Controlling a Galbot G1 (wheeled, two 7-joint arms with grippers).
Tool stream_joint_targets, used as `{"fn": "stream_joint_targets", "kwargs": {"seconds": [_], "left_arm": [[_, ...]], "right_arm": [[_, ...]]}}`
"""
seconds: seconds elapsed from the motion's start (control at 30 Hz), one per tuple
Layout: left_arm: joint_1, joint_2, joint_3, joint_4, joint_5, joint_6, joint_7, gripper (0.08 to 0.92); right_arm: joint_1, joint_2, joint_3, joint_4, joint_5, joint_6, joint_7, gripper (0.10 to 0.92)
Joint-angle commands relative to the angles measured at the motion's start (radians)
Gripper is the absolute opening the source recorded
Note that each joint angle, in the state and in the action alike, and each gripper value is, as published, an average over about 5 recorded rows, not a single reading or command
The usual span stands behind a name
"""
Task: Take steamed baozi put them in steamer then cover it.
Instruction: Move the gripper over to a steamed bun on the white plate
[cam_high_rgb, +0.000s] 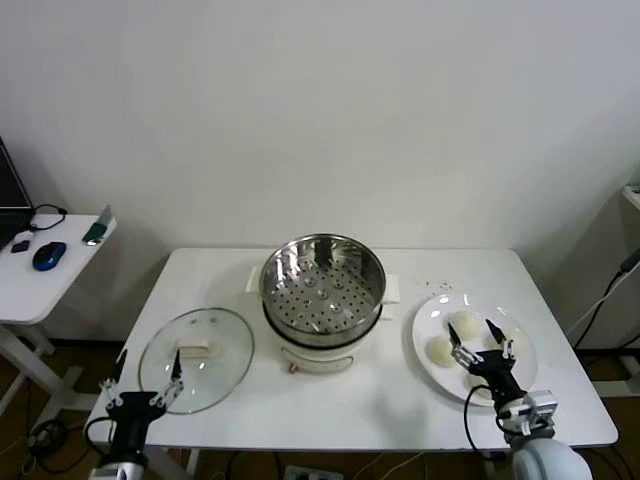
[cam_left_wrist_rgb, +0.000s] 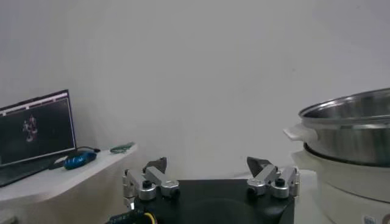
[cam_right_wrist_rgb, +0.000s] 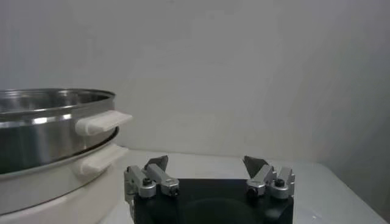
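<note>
White table (cam_high_rgb: 350, 400): bare surface is lying open along the near edge between the cover and the plate, and behind the steamer toward the wall. A side desk (cam_high_rgb: 50, 285) is standing off the table's left end, carrying a blue mouse (cam_high_rgb: 48, 256).

Steamer (cam_high_rgb: 322, 285): sitting at table centre on its white cooker base (cam_high_rgb: 320, 355), uncovered, perforated floor showing, nothing resting inside. In both wrist views its steel wall is rising beside the gripper, well apart from the fingers.

Cover (cam_high_rgb: 197, 358): glass lid lying flat at the table's front-left corner, handle up, its near rim stopping short of the table edge.

Plate (cam_high_rgb: 430, 325): lying right of the steamer, holding the steamed baozi (cam_high_rgb: 440, 349); several buns are clustered on it, some partly hidden behind the right fingers, so the count is unclear.

Left gripper (cam_high_rgb: 148, 378): hovering well above the front-left edge, just in front of the cover, jaws spread wide, holding nothing.

Right gripper (cam_high_rgb: 476, 342): hanging over the near part of the plate, fingers parted wide, tips pointing toward the wall above the buns, nothing between them.
</note>
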Motion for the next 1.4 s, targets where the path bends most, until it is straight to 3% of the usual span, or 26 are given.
{"fn": "stream_joint_targets", "kwargs": {"seconds": [0.03, 0.37, 0.6, 0.8, 1.0, 1.4], "left_arm": [[-0.006, 0.008, 0.004, -0.001, 0.008, 0.011, 0.006, 0.823], [-0.035, 0.03, 0.028, 0.005, 0.029, 0.033, 0.005, 0.823], [-0.066, 0.052, 0.043, 0.018, 0.034, 0.051, 0.008, 0.823], [-0.071, 0.064, 0.047, 0.02, 0.03, 0.056, 0.008, 0.823], [-0.082, 0.068, 0.047, 0.026, 0.029, 0.068, 0.007, 0.823], [-0.092, 0.063, 0.038, 0.026, 0.029, 0.079, 0.003, 0.823]], "right_arm": [[0.052, -0.115, -0.004, -0.031, -0.046, -0.053, -0.049, 0.823], [0.406, -0.643, -0.28, -0.232, -0.08, -0.177, -0.509, 0.823], [0.734, -0.782, -0.62, -0.375, -0.182, -0.129, -0.775, 0.823], [1.128, -0.759, -1.049, -0.491, -0.304, -0.061, -0.874, 0.823], [1.456, -0.637, -1.466, -0.612, -0.313, -0.034, -0.903, 0.823], [1.573, -0.377, -1.658, -0.85, -0.307, -0.024, -0.893, 0.823]]}}
